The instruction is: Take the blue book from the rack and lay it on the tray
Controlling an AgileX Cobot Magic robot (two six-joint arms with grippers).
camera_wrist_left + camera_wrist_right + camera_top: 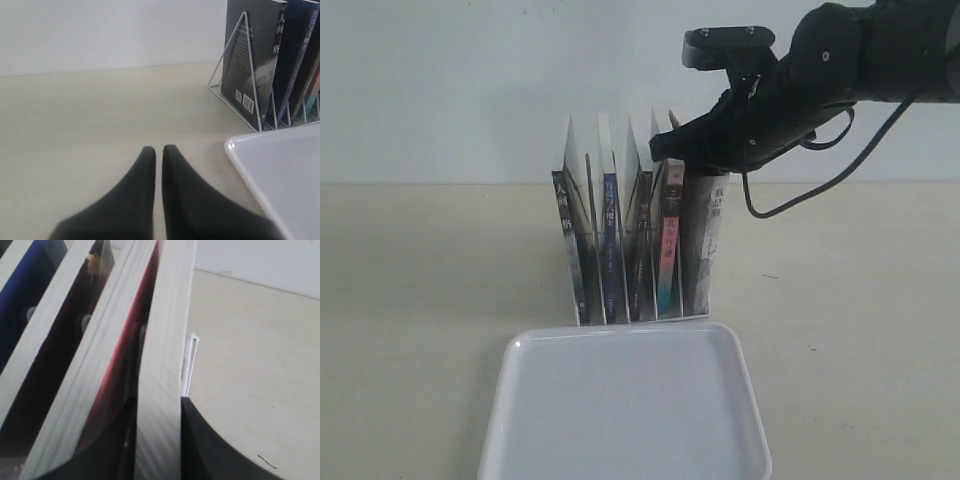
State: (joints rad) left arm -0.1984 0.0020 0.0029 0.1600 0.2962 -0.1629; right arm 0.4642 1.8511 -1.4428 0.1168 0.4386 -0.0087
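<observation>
The rack (582, 215) stands behind the tray (620, 338) and holds several upright books. The blue book (610, 255) is second from the left, its narrow blue spine facing me; in the right wrist view its blue cover (22, 300) shows far from the jaws. My right gripper (682, 152) sits on top of the rightmost, pale-spined book (708, 240). That gripper (157, 440) is shut on this book's page block, with a black finger (215, 450) on each side. My left gripper (159, 151) is shut and empty, low over the table beside the tray (280, 170).
A red-and-teal-spined book (669, 250) stands next to the gripped one, and black-spined books (565, 240) fill other slots. The right arm's cable (800, 195) hangs to the right of the rack. The rack's white end frame (240, 60) shows in the left wrist view.
</observation>
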